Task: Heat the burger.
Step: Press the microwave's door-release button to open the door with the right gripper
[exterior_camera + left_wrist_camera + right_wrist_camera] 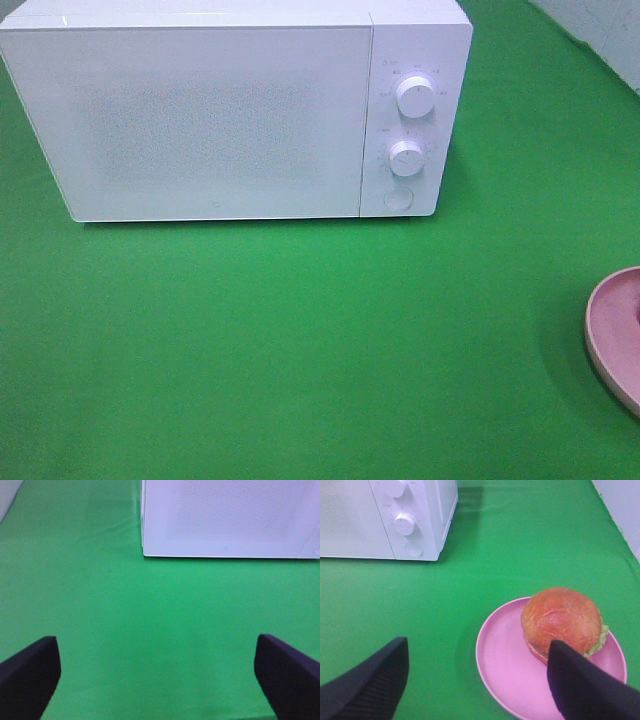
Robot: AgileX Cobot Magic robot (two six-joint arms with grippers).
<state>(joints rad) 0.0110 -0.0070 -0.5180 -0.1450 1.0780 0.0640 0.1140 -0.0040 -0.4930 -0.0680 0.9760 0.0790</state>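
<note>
You have one green-covered bench (300, 350) under everything. On it, at the far side and left of centre, stands one white microwave (215, 120), door shut, its control panel on the right end.

One pink plate (502, 667) lies on the near right of the bench, well apart from the microwave. The high camera cuts it off at the right edge.

One burger (561, 619) sits on that plate, on the part farther from the microwave. It stands upright with the glossy bun top facing up. It is round, so it has no long axis to speak of. A bit of green lettuce pokes out on the side away from the microwave.

Your right pincer (477, 650) is spread wide and grasps nothing. The burger lies ahead of it, not centred between the fingers but off toward the finger farther from the microwave. That finger (580, 685) overlaps the burger's near edge in the wrist view, and you cannot tell whether it touches.

Your left pincer (156, 641) is also released, with only bare bench between its two fingers and the microwave's door ahead of it.

Smallest, on the panel, are two white knobs, an upper one (415, 95) and a lower one (406, 157), with one round button (398, 198) below them.
</note>
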